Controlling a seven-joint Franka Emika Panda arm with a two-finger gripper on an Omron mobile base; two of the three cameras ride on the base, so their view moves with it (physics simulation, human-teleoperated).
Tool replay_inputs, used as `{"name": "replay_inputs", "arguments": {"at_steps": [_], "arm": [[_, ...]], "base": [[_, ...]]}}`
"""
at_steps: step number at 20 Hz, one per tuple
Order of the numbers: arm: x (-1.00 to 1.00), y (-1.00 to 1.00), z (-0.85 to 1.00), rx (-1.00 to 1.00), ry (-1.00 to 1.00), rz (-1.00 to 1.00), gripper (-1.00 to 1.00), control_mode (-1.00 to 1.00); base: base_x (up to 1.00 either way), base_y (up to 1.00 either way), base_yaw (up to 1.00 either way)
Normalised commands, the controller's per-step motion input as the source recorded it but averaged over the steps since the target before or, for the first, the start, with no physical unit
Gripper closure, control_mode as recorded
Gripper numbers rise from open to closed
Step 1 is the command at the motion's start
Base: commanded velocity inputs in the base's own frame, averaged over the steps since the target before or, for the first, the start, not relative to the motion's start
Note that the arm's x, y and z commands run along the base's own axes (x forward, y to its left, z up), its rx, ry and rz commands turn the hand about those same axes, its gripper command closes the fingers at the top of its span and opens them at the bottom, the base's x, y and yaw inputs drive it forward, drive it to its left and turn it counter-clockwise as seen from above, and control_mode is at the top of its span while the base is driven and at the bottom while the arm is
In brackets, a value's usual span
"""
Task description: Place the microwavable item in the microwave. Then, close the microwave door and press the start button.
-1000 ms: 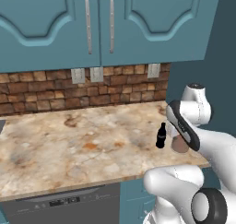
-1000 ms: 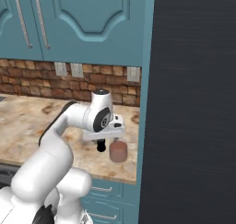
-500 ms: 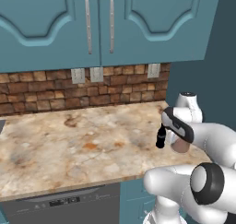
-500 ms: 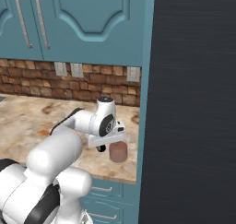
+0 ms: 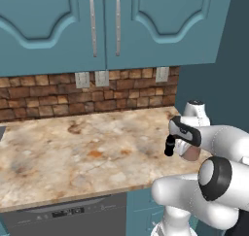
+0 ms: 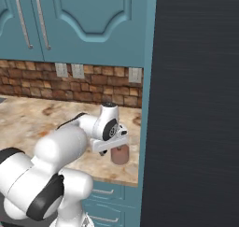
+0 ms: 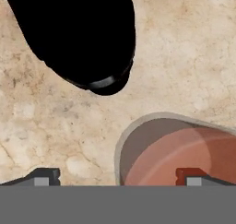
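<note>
Our fingers (image 7: 117, 174) stand spread wide and grasp nothing; in the hand view only their 2 dark tips (image 7: 44, 174) peek up at the bottom edge, the rest cut off. In the left base view, going left to right, we see the marble table (image 5: 73, 157), then the slim black bottle (image 5: 169, 145) standing upright, and just beside it the reddish-brown microwavable item (image 5: 190, 152), mostly hidden behind our white wrist. In the right base view the item (image 6: 120, 154) sits near the table's (image 6: 28, 118) front right corner, beside the tall black fridge door (image 6: 196, 104), its top covered by the hand. The hand view looks straight down: the bottle (image 7: 80, 34) is a black mass cut off at the top, and the item (image 7: 179, 154) is cut off at the bottom right. Compared with 1 second ago, our hand has come lower and closer over the item, and the forearm now hides more of it.
</note>
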Motion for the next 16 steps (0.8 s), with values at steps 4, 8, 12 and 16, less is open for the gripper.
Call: {"name": "replay_inputs", "arguments": {"at_steps": [4,8,12,16], "arm": [[0.0,0.0,-0.39,0.0,0.0,0.08,-1.0,-1.0],[-0.02,0.0,-0.4,-0.01,0.0,0.06,-1.0,-1.0],[-0.18,0.0,-0.44,-0.02,0.0,0.02,1.0,-1.0],[-0.26,0.0,-0.16,0.0,-0.01,0.0,1.0,-1.0]], "base": [[0.0,0.0,0.0],[0.0,0.0,0.0],[0.0,0.0,0.0],[0.0,0.0,0.0]]}}
